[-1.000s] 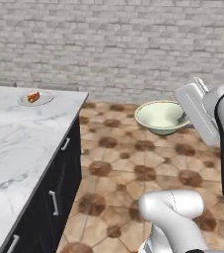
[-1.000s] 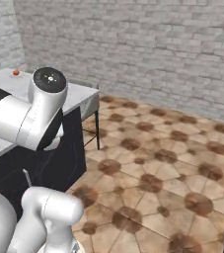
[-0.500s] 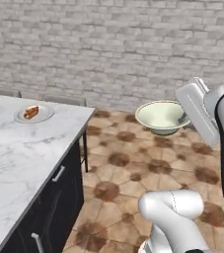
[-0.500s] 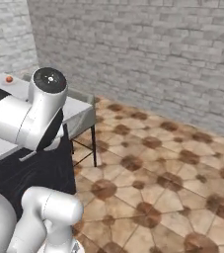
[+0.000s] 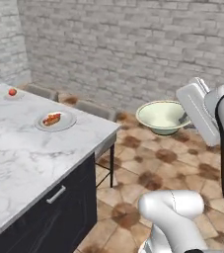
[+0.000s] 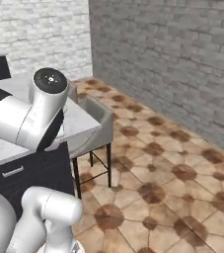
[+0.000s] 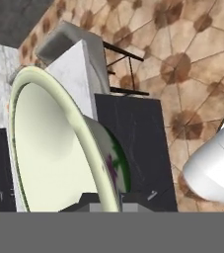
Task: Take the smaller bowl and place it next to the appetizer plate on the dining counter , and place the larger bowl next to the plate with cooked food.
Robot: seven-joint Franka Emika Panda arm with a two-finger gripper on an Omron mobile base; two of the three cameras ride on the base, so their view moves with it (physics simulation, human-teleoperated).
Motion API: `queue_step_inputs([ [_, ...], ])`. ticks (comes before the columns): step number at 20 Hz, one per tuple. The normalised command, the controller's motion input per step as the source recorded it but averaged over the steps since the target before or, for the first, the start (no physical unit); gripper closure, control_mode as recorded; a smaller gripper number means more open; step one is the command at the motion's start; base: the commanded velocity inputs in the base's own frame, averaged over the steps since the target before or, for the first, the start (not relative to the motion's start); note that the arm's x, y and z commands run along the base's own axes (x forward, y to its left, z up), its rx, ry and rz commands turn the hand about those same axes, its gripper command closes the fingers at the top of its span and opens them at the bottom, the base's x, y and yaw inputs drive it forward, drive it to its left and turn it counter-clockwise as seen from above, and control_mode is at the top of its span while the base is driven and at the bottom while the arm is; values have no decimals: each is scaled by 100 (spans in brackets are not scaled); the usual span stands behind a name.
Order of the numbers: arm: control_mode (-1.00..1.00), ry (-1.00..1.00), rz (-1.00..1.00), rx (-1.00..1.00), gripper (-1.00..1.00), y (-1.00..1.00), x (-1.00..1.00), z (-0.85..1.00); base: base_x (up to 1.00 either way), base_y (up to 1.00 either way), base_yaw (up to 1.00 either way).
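My gripper (image 5: pixel 183 118) is shut on the right rim of the smaller bowl (image 5: pixel 162 116), pale cream-green inside and green outside, held in the air over the tiled floor to the right of the dining counter (image 5: pixel 15 163). In the hand view the smaller bowl (image 7: pixel 59 153) is seen edge-on, close above the gripper (image 7: pixel 103 200). On the marble top the plate with cooked food (image 5: pixel 55 120) carries a red-orange piece. Farther back left lies the appetizer plate (image 5: pixel 13 93), small, with a red item on it. The larger bowl is out of view.
Grey stools (image 5: pixel 96 109) stand tucked along the counter's far side, and one stool (image 6: pixel 97 116) sits at the counter's corner (image 6: pixel 79 127). A grey brick wall runs behind. Brown patterned floor tiles (image 6: pixel 172 173) spread out to the right of the counter.
The whole scene has shifted as the base drove: the counter and the food plate have come nearer, and the small back plate has come into sight. The bowl stays in the shut gripper.
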Motion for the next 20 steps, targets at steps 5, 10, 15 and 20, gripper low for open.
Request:
queue_step_inputs([
  [5,100,0,0,0,100,0,0,0,99,-81,65],
  [10,100,0,0,0,100,0,0,0,27,-98,54],
  [15,100,0,0,0,100,0,0,0,11,-100,39],
  [20,100,0,0,0,100,0,0,0,78,-100,50],
])
